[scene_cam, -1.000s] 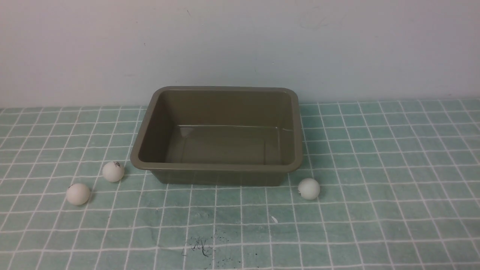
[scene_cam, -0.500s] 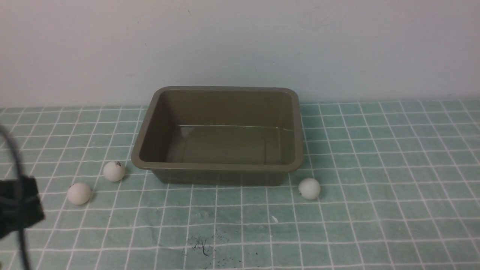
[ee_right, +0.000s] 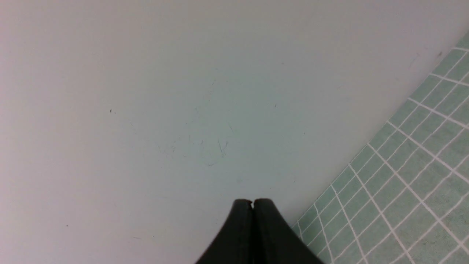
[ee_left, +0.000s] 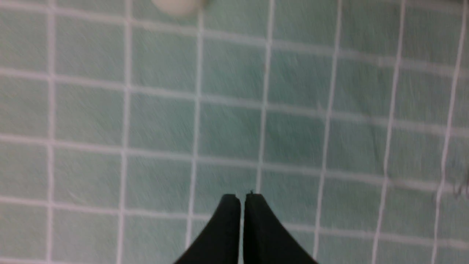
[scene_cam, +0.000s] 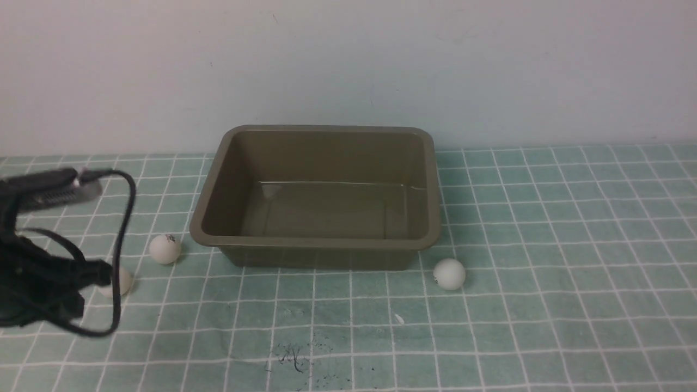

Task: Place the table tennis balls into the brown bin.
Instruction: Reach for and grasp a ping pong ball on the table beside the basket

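Note:
The brown bin point(scene_cam: 316, 243) stands empty in the middle of the green checked cloth. Two table tennis balls lie left of its front corner: one point(scene_cam: 164, 249) close to the bin, the other point(scene_cam: 125, 281) half hidden behind my black left arm point(scene_cam: 38, 283). A third ball point(scene_cam: 449, 273) rests by the bin's front right corner. In the left wrist view my left gripper point(ee_left: 242, 196) is shut and empty above the cloth, with a ball point(ee_left: 177, 3) at the frame's edge ahead of it. My right gripper point(ee_right: 253, 201) is shut, empty, and faces the wall; it does not show in the front view.
A pale wall point(scene_cam: 348, 65) rises just behind the bin. A black cable point(scene_cam: 128, 218) loops from my left wrist over the cloth near the two left balls. Dark scuff marks point(scene_cam: 291, 356) sit on the cloth near the front edge.
My left arm has come in from the left edge, moving right and down, and now covers part of the leftmost ball. Balls and bin have not moved.

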Controlling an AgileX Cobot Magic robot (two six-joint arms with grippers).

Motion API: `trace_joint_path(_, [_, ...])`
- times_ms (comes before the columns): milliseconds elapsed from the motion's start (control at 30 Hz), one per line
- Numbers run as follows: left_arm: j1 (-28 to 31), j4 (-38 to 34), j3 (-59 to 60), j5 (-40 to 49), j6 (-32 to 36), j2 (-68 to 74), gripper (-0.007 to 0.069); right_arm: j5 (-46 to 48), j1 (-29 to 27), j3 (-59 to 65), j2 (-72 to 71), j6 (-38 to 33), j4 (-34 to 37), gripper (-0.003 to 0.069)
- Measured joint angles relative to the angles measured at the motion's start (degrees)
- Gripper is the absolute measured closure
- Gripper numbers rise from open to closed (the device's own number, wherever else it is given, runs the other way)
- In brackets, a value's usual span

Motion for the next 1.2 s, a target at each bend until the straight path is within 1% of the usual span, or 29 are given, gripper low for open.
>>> trace_joint_path(100, [1.4,0.0,-3.2,-2.6,0.0,2.5,0.0612,2.3,0.6,-0.3,0.0,-0.1,0.2,0.0672])
trace_joint_path(167, [1.7,0.1,-5.4,-4.1,0.2,5.3,0.0587,7.7,1.6,-2.9,0.0,-1.7,-0.5,0.0672])
trace_joint_path(200, [1.8,0.1,-7.1,-4.7,0.9,8.0,0.0552,10.4,2.2,-5.8,0.2,-3.5,-1.1,0.0672])
trace_joint_path(267, [1.8,0.0,-9.1,-5.0,2.1,11.3,0.0509,15.8,3.0,-11.2,1.9,-6.8,-2.3,0.0672])
trace_joint_path(333, [1.8,0.0,-12.1,-5.0,3.7,16.5,0.041,24.2,3.9,-19.0,8.0,-11.6,-4.7,0.0672])
trace_joint_path(367, [1.8,0.0,-13.2,-5.0,4.3,18.5,0.0363,27.3,4.0,-20.8,11.2,-12.6,-5.5,0.0672])
trace_joint_path(400, [1.8,0.0,-13.4,-4.9,4.4,18.9,0.0353,28.0,4.0,-22.1,11.2,-13.4,-5.7,0.0671])
trace_joint_path(433, [1.8,0.0,-14.2,-4.9,4.7,20.3,0.0314,31.0,4.0,-24.4,14.5,-14.9,-6.7,0.0671])
trace_joint_path(467, [1.8,0.0,-15.3,-5.0,5.0,22.6,0.0249,35.6,4.0,-28.1,18.4,-17.4,-7.8,0.0671])
trace_joint_path(533, [1.8,0.5,-16.2,-5.4,5.0,25.5,0.0167,40.2,4.0,-32.4,24.1,-20.9,-9.2,0.0671])
trace_joint_path(600, [1.8,0.6,-16.7,-6.4,5.0,28.4,0.0104,42.9,4.0,-35.5,29.1,-23.6,-10.0,0.067])
trace_joint_path(667, [1.8,0.6,-16.8,-7.2,5.0,30.0,0.0081,43.8,4.0,-37.1,32.2,-25.1,-10.1,0.0669])
trace_joint_path(767, [1.8,0.6,-16.9,-8.2,5.0,32.2,0.0081,44.2,4.0,-39.0,36.3,-26.4,-10.3,0.0666])
trace_joint_path(833, [1.8,0.7,-16.9,-8.9,5.0,34.3,0.0132,44.2,4.0,-40.9,41.0,-26.8,-10.7,0.0656])
trace_joint_path(867, [1.8,0.7,-16.9,-8.9,5.0,34.7,0.0179,44.2,4.0,-41.7,43.1,-27.1,-11.0,0.0648])
trace_joint_path(900, [1.8,0.7,-16.9,-8.9,5.0,35.0,0.0242,44.2,4.0,-42.8,45.4,-27.5,-11.2,0.0636])
trace_joint_path(933, [1.8,0.7,-17.1,-8.9,5.0,35.2,0.0279,44.2,4.0,-43.7,47.4,-28.0,-11.2,0.0624])
trace_joint_path(1033, [1.8,0.8,-19.5,-6.0,5.0,35.1,0.0272,44.2,4.0,-47.3,54.5,-30.8,-10.8,0.0562])
trace_joint_path(1100, [1.8,0.2,-23.0,-1.6,5.0,34.0,0.0272,43.9,4.6,-49.7,61.2,-33.7,-10.4,0.0497])
trace_joint_path(1133, [1.6,-0.4,-24.1,-0.8,5.0,33.4,0.0272,43.6,4.9,-49.9,62.7,-34.1,-10.2,0.0479])
trace_joint_path(1200, [0.3,-4.6,-28.9,2.6,6.7,30.6,0.0272,41.3,7.6,-50.8,67.9,-36.7,-10.1,0.0403])
